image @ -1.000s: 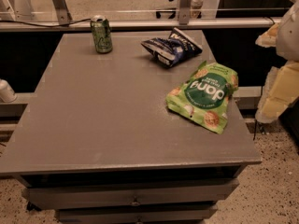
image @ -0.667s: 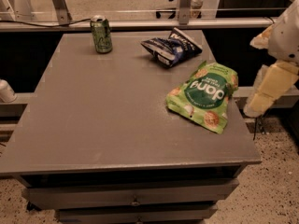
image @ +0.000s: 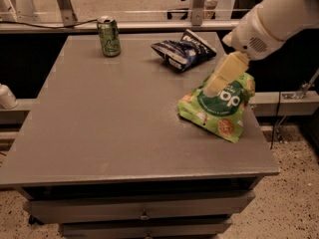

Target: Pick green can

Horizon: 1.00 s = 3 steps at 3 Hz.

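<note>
The green can [image: 108, 36] stands upright at the far left of the grey table [image: 114, 118], slim and light green with a silver top. My gripper [image: 217, 83] hangs from the white arm that reaches in from the upper right. It hovers over the right side of the table, above the green snack bag [image: 222, 108], far to the right of the can.
A dark blue snack bag [image: 182, 50] lies at the far middle of the table. The green snack bag with white lettering lies near the right edge. A rail and metal posts run behind the table. Drawers sit under the tabletop.
The arm has swung in from the right edge of the view toward the left. The gripper now hangs over the green snack bag. The can and the bags have not moved.
</note>
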Motion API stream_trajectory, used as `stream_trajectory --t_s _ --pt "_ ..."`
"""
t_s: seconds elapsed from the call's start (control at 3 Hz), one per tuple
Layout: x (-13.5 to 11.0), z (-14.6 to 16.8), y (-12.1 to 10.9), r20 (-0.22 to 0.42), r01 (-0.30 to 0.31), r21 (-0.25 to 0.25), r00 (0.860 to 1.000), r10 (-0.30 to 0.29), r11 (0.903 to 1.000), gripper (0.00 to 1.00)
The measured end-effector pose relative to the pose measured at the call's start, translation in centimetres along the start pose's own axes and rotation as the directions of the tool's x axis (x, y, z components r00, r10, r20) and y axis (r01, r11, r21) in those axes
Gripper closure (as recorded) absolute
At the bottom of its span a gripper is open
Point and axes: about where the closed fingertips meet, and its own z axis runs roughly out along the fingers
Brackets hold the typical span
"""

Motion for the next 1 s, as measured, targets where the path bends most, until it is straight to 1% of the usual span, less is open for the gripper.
stream_trajectory --t_s 0.33,0.67,1.0 --pt "-6.5 4.6 -2.0 0.126 0.006 -0.023 0.992 -0.003 0.9997 0.00" --pt "-6.5 4.7 -2.0 0.128 0.007 -0.024 0.992 -0.004 0.9997 0.00" --pt "-8.3 6.5 -3.3 0.190 0.014 -0.018 0.982 -0.010 0.9997 0.00"
